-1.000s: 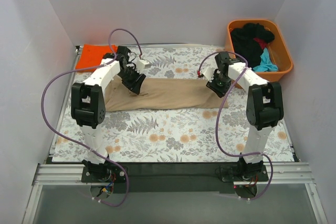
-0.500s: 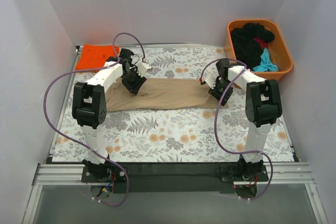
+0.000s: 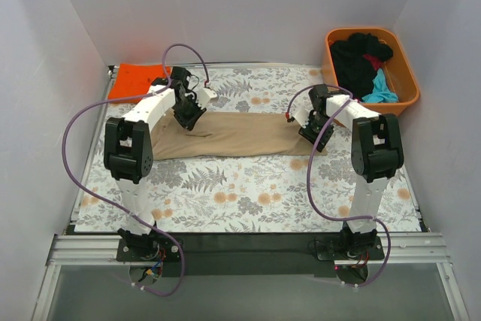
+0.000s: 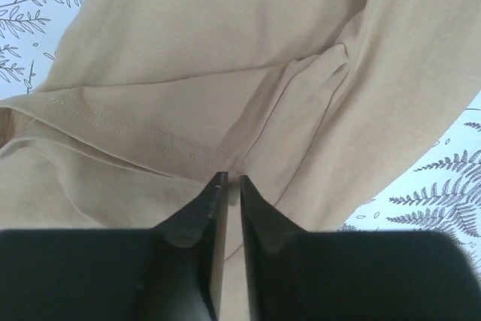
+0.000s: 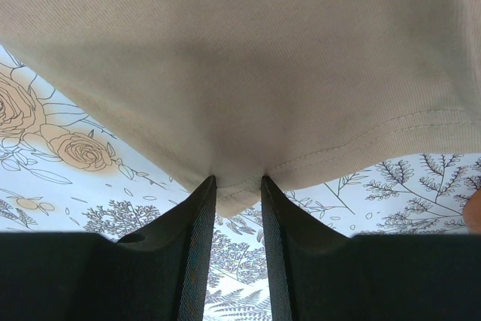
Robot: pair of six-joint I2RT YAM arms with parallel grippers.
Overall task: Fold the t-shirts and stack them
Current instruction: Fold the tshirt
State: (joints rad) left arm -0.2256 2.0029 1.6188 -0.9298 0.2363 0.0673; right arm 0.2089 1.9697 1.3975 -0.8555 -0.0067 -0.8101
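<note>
Two arm bases (image 3: 139, 246): fixed side by side on the dark rail at the near edge of the table; a purple cable (image 3: 74, 148) is looped out from each arm.
Table cover (image 3: 248, 193): a white sheet printed with ferns and orange flowers is spread over the table top.
Tan t-shirt (image 3: 233, 134): laid flat as a long band across the middle of the cover, running left to right between the two arms. Soft folds and a stitched hem are seen in the left wrist view.
Left gripper (image 3: 188, 119): lowered onto the left part of the tan t-shirt, near its far edge. The fingers (image 4: 199, 216) are drawn almost together, and a thin strip of tan cloth is seen between them at a stitched seam.
Right gripper (image 3: 310, 131): set at the right end of the tan t-shirt. The hem lies between the fingers (image 5: 199, 216), which are held slightly apart and do not yet grip it. The printed cover is seen under the hem.
Orange t-shirt (image 3: 135, 80): laid flat at the far-left corner, beyond the left gripper and apart from the tan t-shirt.
Orange tub (image 3: 391, 107): placed at the far-right corner beside the wall, beyond the right gripper.
Tub contents: a black t-shirt (image 3: 353, 62) is heaped across most of the tub, a red t-shirt (image 3: 373, 59) shows beside it, and a teal t-shirt (image 3: 382, 89) is bunched at the near side.
</note>
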